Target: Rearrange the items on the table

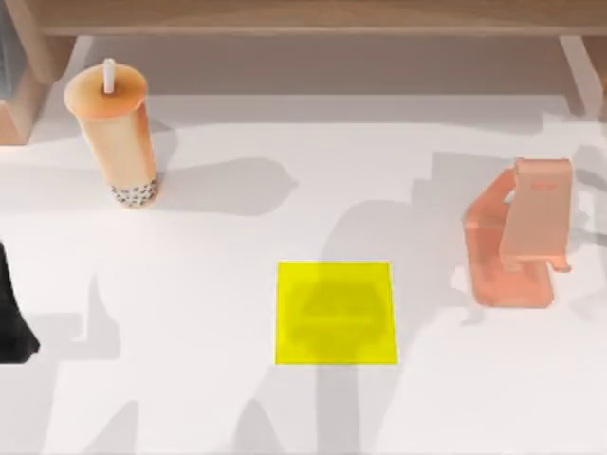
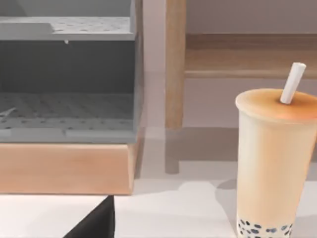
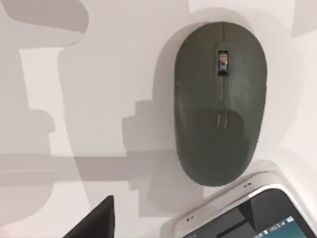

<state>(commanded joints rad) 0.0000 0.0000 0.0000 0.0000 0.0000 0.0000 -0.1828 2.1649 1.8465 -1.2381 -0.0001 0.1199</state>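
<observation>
Over at the left edge of the counter (image 1: 190, 379): left arm (image 1: 11, 313) low and dark, well clear of everything. Of the left pincer (image 2: 96, 223), just a black sliver on the wrist camera, so wide or narrow, cannot tell. Looks straight at the cup (image 1: 119, 133), though. Stands upright at the back left, straw (image 1: 109, 74) up, just in front of the shelf (image 1: 303, 14). Probably lined up for a side grasp around the body, to keep it from tipping.

Moving to the middle: yellow pad (image 1: 335, 313), flat and bare. Likely waiting for the mouse.

Further right: pink stand (image 1: 517, 237), back tilted, cradle vacant. A fair guess for the phone.

On the right wrist camera: mouse (image 3: 220, 104) flat on the counter, wheel up, phone (image 3: 252, 215) just beside its end, screen lit and face up. Touching or not, cannot tell. Right pincer (image 3: 94, 223) hovers above the pair, again a dark corner and no more; grip state, cannot tell. Nothing rearranged yet.
</observation>
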